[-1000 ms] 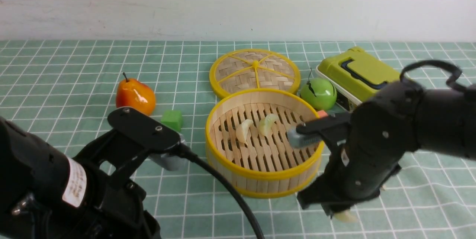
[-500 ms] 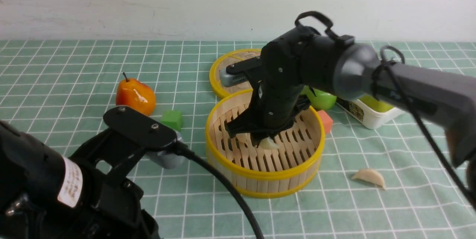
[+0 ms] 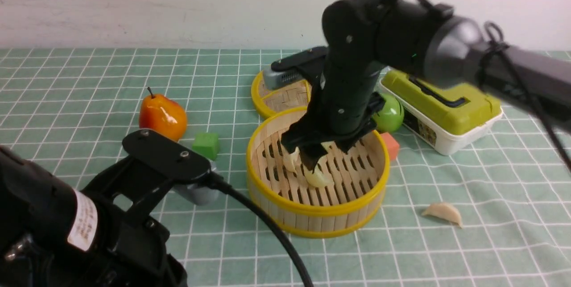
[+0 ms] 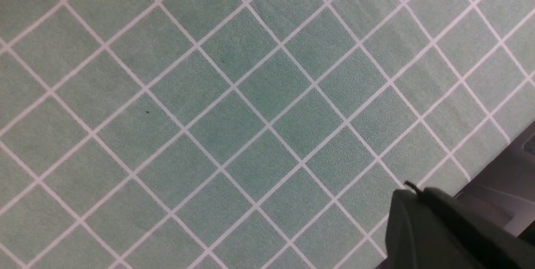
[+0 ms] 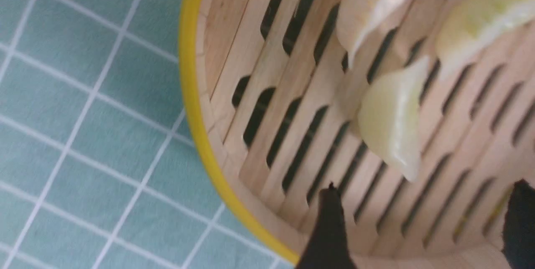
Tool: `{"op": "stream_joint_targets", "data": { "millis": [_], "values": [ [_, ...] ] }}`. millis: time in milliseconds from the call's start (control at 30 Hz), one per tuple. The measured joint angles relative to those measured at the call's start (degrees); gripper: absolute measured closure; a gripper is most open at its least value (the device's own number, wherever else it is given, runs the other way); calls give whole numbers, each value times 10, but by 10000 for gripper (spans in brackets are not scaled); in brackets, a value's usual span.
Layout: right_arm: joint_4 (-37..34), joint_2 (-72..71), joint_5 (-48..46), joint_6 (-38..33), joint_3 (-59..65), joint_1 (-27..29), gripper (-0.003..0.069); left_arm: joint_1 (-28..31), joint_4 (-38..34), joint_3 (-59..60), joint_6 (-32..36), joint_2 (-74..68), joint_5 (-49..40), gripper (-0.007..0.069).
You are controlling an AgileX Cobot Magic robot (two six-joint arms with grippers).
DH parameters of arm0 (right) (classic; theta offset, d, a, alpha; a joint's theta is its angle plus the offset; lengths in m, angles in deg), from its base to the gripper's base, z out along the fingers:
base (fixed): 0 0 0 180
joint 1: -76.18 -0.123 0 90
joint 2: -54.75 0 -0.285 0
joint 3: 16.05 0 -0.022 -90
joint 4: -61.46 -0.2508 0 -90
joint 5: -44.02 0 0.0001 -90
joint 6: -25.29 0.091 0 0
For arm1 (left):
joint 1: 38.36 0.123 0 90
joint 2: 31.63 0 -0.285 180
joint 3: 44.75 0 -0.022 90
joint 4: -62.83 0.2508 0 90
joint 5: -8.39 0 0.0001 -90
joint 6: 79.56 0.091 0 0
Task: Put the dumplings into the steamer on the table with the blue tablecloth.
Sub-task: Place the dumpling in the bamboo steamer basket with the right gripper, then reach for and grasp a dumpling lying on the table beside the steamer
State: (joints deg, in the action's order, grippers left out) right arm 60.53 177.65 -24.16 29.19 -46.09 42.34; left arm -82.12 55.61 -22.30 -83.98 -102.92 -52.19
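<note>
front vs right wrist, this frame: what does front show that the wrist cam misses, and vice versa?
Front only: a fourth dumpling lying on the tablecloth outside the steamer, plus the pear, green cube and lid. Right wrist only: three dumplings on the slatted floor with no arm in front, and nothing between the right gripper's open fingertips. Both: the steamer, dumplings inside it, the gridded cloth.

Left of the right claw sit an orange pear and, nearer, a green cube. Beyond it lies a woven lid, partly hidden. Right of it: green apple, orange cube, then a green-lidded white box.
</note>
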Motion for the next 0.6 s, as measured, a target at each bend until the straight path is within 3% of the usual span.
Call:
{"op": "stream_joint_targets", "data": {
  "millis": [167, 400, 600],
  "values": [
    [-3, -111, -1, -46, 132, 65, 135, 0, 0, 0, 0, 0, -4, 632],
    [2, -132, 55, -142, 282, 170, 135, 0, 0, 0, 0, 0, 1, 631],
    [9, -81, 140, -189, 311, 187, 135, 0, 0, 0, 0, 0, 15, 628]
  ]
}}
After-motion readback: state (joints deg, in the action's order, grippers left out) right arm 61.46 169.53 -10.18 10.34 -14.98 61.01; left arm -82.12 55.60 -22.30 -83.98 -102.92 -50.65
